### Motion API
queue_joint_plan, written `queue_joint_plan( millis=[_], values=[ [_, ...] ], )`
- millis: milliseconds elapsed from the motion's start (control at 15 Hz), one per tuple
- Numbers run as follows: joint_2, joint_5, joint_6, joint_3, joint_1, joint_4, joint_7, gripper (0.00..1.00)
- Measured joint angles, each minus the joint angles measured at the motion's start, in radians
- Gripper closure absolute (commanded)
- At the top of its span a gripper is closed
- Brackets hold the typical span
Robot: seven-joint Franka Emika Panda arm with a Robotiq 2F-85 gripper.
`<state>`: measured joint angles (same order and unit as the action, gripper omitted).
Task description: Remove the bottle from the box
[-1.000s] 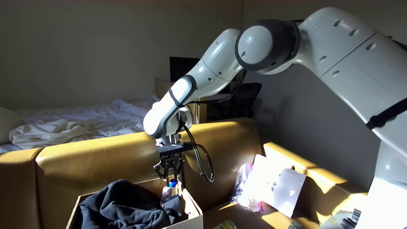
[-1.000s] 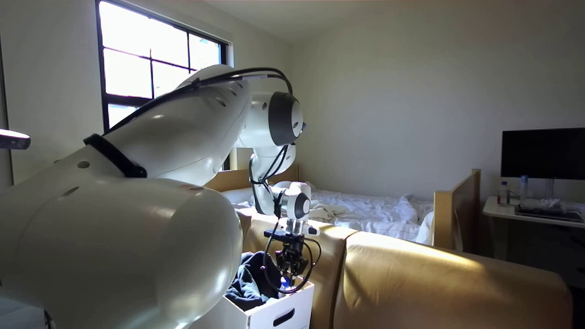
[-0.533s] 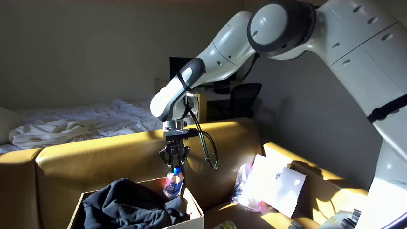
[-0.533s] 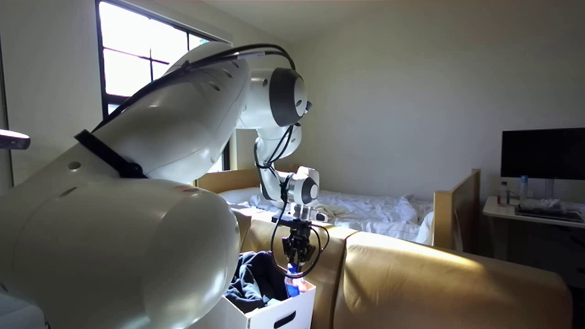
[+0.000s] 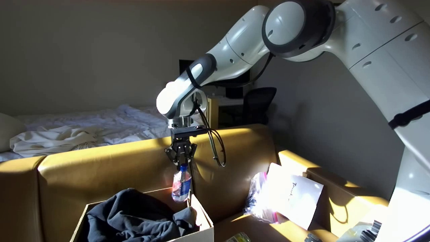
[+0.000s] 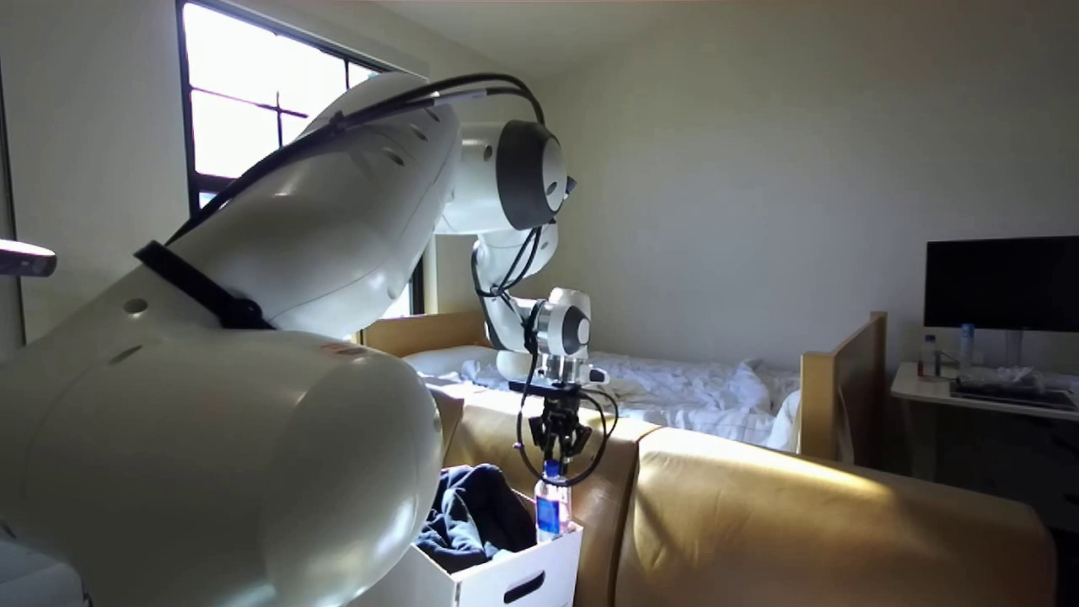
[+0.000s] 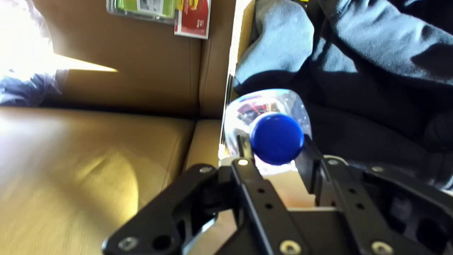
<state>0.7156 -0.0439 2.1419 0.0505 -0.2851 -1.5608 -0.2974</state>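
Note:
The clear bottle with a blue cap (image 5: 181, 189) hangs upright from my gripper (image 5: 183, 167) at the box's back corner. Both exterior views show it; in an exterior view the bottle (image 6: 552, 510) has its base close behind the rim, and I cannot tell if it is fully above the rim. In the wrist view my gripper (image 7: 276, 141) has one finger on each side of the cap, shut on the bottle (image 7: 277, 97). The white cardboard box (image 5: 202, 215) stands on the sofa, and its wall with a hand hole shows (image 6: 556, 566). Dark cloth (image 5: 131, 215) fills much of it.
The tan sofa back (image 5: 100, 168) rises right behind the box. On the seat beside it lie a plastic bag (image 5: 259, 198), white paper (image 5: 300, 200) and a green package (image 5: 239, 238). A red card pack (image 7: 193, 17) shows in the wrist view.
My gripper has risen with the bottle in it. The bottle stood deep among the cloth a second ago and now hangs near rim height. The box and cloth have barely shifted.

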Motion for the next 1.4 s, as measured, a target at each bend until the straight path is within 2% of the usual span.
queue_joint_plan(
  millis=[133, 400, 733, 867, 1200, 1400],
  values=[
    [-0.033, 0.002, -0.075, 0.003, 0.023, 0.059, 0.072, 0.85],
    [-0.126, 0.002, -0.305, 0.003, 0.103, 0.152, 0.165, 0.85],
    [-0.233, 0.004, -0.477, -0.03, 0.168, 0.136, 0.16, 0.86],
    [-0.265, 0.024, -0.501, -0.053, 0.169, 0.114, 0.133, 0.86],
    [-0.335, 0.212, -0.501, -0.108, 0.165, 0.056, 0.008, 0.86],
    [-0.395, 0.273, -0.49, -0.153, 0.188, 0.009, -0.032, 0.86]
  ],
)
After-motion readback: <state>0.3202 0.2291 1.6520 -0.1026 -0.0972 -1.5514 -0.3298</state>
